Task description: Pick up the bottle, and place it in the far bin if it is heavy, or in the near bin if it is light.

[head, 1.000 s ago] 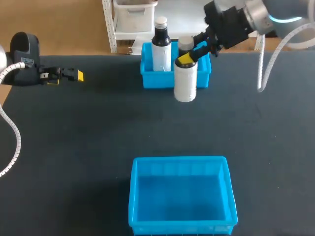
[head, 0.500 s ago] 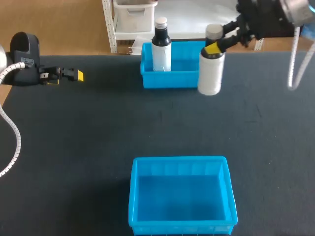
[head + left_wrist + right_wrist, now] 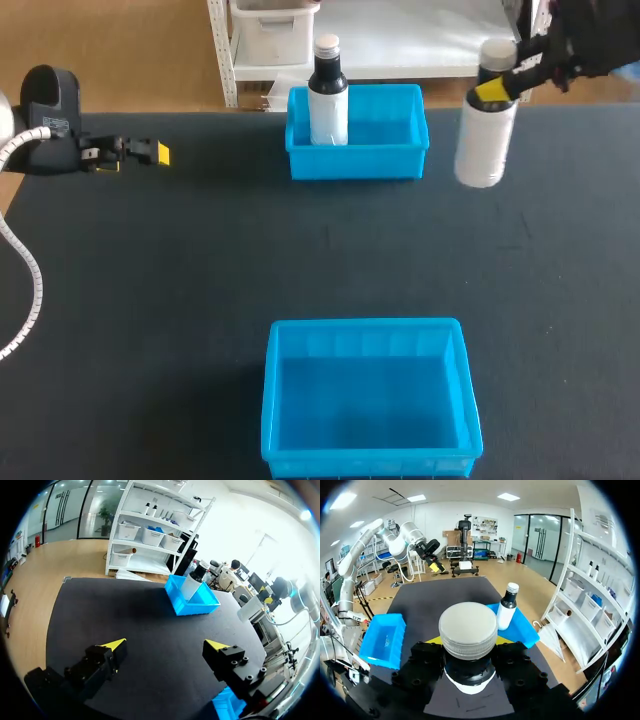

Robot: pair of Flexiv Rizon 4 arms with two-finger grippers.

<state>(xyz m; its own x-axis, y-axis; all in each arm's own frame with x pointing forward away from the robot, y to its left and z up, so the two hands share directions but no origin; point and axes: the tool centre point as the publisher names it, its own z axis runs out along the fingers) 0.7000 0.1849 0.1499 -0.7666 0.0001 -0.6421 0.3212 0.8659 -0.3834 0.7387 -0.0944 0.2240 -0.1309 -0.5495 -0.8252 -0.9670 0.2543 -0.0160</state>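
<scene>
A white bottle (image 3: pixel 484 140) with a grey cap hangs above the table, to the right of the far blue bin (image 3: pixel 357 158). My right gripper (image 3: pixel 496 91) is shut on its neck just below the cap. In the right wrist view the grey cap (image 3: pixel 468 629) fills the space between the fingers of that gripper (image 3: pixel 468 641). The near blue bin (image 3: pixel 365 440) stands empty at the front of the table. My left gripper (image 3: pixel 152 153) is open at the far left, low over the table, with nothing between its yellow tips (image 3: pixel 165 647).
A second bottle (image 3: pixel 328 98), white with a dark neck, stands upright in the left part of the far bin. The left wrist view shows that bin (image 3: pixel 192 600) far ahead of the open fingers. Dark table lies between the two bins.
My right arm has carried the white bottle to the right, from in front of the far bin's right half to beyond its right side. The left arm has not moved.
</scene>
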